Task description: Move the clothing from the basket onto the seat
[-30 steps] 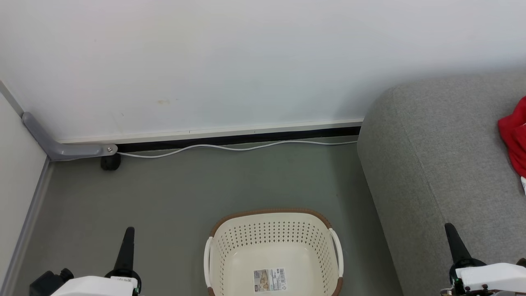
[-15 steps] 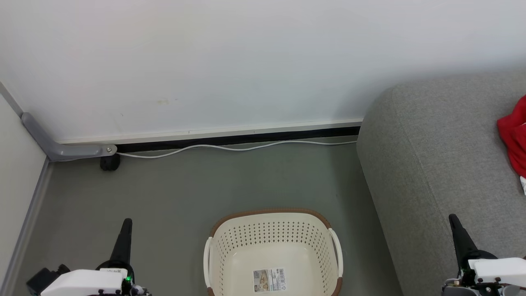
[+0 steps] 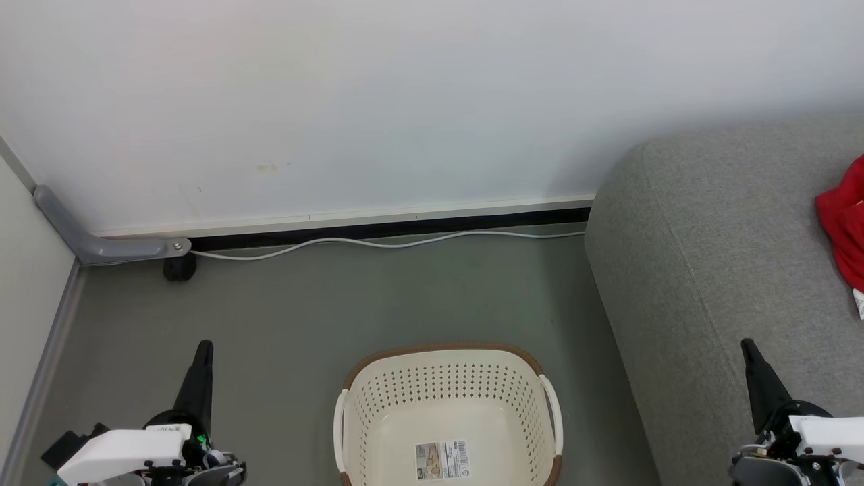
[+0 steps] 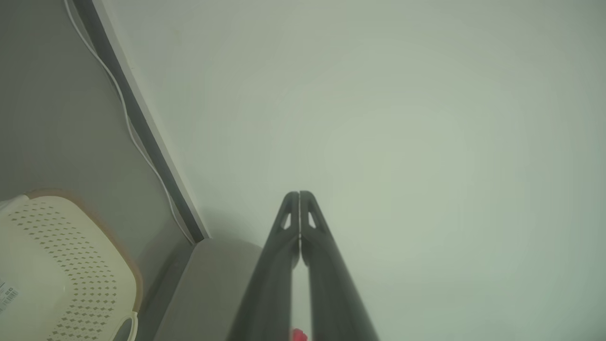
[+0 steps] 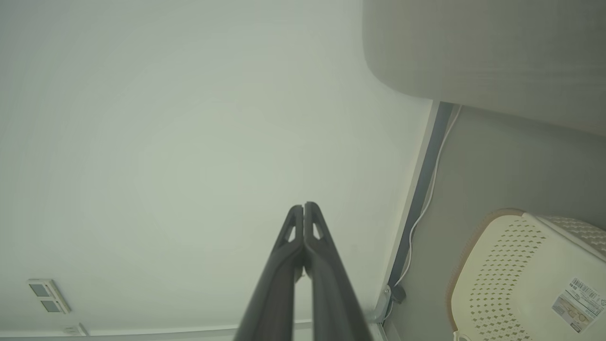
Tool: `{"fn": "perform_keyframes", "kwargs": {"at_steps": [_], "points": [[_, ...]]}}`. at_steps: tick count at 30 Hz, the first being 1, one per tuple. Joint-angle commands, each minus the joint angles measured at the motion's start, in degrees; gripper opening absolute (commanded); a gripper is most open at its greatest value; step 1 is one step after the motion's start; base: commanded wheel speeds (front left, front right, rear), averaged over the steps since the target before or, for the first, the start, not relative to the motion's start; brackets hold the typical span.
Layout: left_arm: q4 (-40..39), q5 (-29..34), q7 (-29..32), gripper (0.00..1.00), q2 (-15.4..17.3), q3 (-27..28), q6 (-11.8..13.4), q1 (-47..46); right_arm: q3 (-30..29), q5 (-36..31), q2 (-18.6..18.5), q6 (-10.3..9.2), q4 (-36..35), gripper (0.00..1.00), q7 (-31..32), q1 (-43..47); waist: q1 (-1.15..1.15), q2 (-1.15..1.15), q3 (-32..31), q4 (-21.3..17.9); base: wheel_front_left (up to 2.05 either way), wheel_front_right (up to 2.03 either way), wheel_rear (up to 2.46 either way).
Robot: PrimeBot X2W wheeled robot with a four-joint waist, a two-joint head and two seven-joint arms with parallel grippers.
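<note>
The basket (image 3: 445, 385) stands upright on the grey floor (image 3: 304, 304) at 6 o'clock in the head view. Its inside is bare around the paper label (image 3: 443, 460) stuck to its bottom. The seat (image 3: 709, 236) takes up the 3 o'clock side, its rounded end near the basket but apart from it. The clothing (image 3: 842, 223) lies on the seat, a red heap cut off by the picture's edge at 3 o'clock (a scrap of white shows just below the red).

The left end effector (image 3: 203, 345) hangs over the floor at 7 o'clock, beside the basket and clear of it. Its fingers are pressed together and empty, and the left wrist view shows the two tips meeting against the pale wall (image 3: 405, 101). The right end effector (image 3: 748, 345) hangs over the seat's front at 5 o'clock, likewise closed on nothing, tips touching in its own wrist view. Both point toward 12 o'clock.

A white cable (image 3: 385, 241) runs along the foot of the wall, from a grey bracket (image 3: 101, 246) at 9 o'clock across to the seat.
</note>
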Motion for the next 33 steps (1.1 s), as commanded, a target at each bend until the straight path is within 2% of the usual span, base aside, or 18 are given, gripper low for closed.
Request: {"fn": "perform_keyframes", "kwargs": {"at_steps": [1, 33], "points": [[-1.78, -2.33, 0.68, 0.00, 0.90, 2.13, -0.43, -3.52, 0.73, 2.26, -0.67, 0.09, -2.19, 0.00, 0.87, -2.78, 0.00, 0.00, 0.00, -0.01, 0.00, 0.00, 0.00], [-1.79, -2.44, 1.10, 0.00, 0.64, 2.55, -0.43, -3.61, 0.69, 2.70, -0.67, 0.09, -2.24, 0.00, 0.97, -2.81, 0.00, 0.00, 0.00, -0.02, 0.00, 0.00, 0.00]]}}
